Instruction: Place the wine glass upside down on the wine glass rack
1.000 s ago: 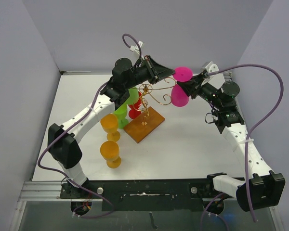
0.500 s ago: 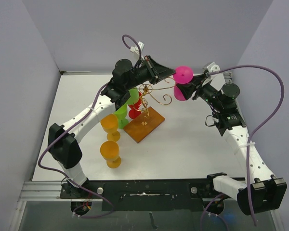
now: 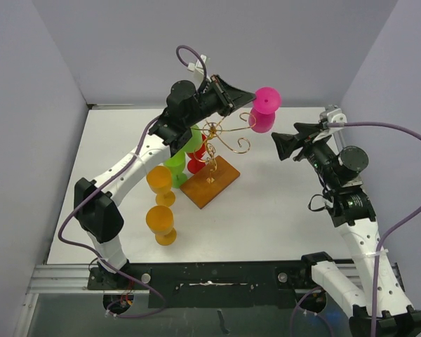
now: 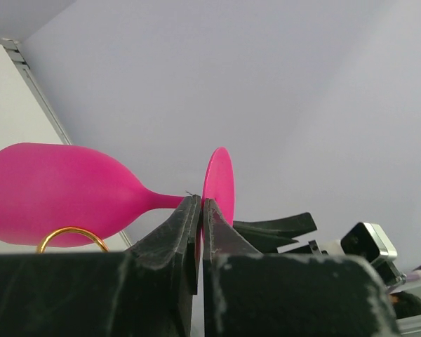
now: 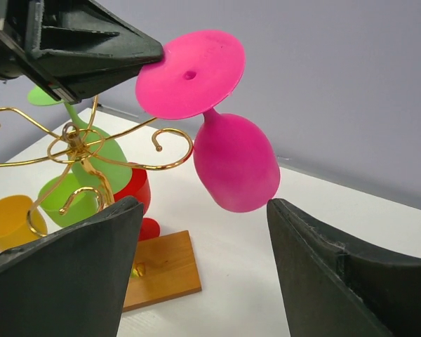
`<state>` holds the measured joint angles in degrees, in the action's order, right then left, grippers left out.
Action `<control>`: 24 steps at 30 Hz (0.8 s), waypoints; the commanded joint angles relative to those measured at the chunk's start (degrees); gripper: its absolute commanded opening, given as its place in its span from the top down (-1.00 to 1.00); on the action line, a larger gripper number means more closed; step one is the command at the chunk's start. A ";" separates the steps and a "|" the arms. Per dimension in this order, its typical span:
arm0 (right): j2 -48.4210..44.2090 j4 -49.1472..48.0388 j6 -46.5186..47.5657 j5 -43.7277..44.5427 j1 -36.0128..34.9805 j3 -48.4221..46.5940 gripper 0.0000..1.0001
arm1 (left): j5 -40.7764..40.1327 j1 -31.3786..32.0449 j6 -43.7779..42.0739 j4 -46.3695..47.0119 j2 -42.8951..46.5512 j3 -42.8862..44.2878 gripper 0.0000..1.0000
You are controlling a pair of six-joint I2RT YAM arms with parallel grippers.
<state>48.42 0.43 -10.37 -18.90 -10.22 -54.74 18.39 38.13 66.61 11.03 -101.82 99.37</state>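
I read the glass (image 3: 264, 112) as inverted, foot up and bowl down, at the far side of the rack (image 3: 210, 182), over the far centre of the desk (image 3: 281, 210) and clear of its surface. Its long axis runs near upright but tilted, with the bowl leaning away from the right arm. The outermost curl (image 5: 174, 146) of the rack lies just beside the top of the bowl, under the foot. I cannot tell whether the stem sits inside that curl or only against it. The left gripper (image 3: 250, 95) has its fingers pressed together, with the tips at the rim of the foot. I cannot tell whether they nip the foot, a wire or nothing. The right gripper (image 3: 279, 142) stands wide apart and holds nothing. It sits near the glass, toward the right edge of the desk, and faces the bowl squarely. I judge the left arm to be the nearer, being in contact or close to it at the foot. The coming move turns on the stem and curl: the glass must hang from its foot on the wire. Open room lies to the right and near side of the rack. The green glasses (image 3: 186, 151) and orange glasses (image 3: 159, 181) crowd the rack's left side, so I would keep any correction on the right.
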 commanded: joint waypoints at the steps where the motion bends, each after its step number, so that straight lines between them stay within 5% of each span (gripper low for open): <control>1: -3.84 3.66 -3.35 1.77 -0.49 0.83 -0.43 | -1.95 -0.81 -1.84 0.51 0.17 3.49 1.00; 24: -8.83 8.91 -9.92 3.62 -0.50 4.46 -0.40 | -3.28 -3.86 2.81 -6.03 5.66 -0.90 1.00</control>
<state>39.16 11.27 -19.09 -16.03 -10.24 -50.35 14.37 34.54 67.94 3.90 -101.23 98.59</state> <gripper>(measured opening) 0.702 0.003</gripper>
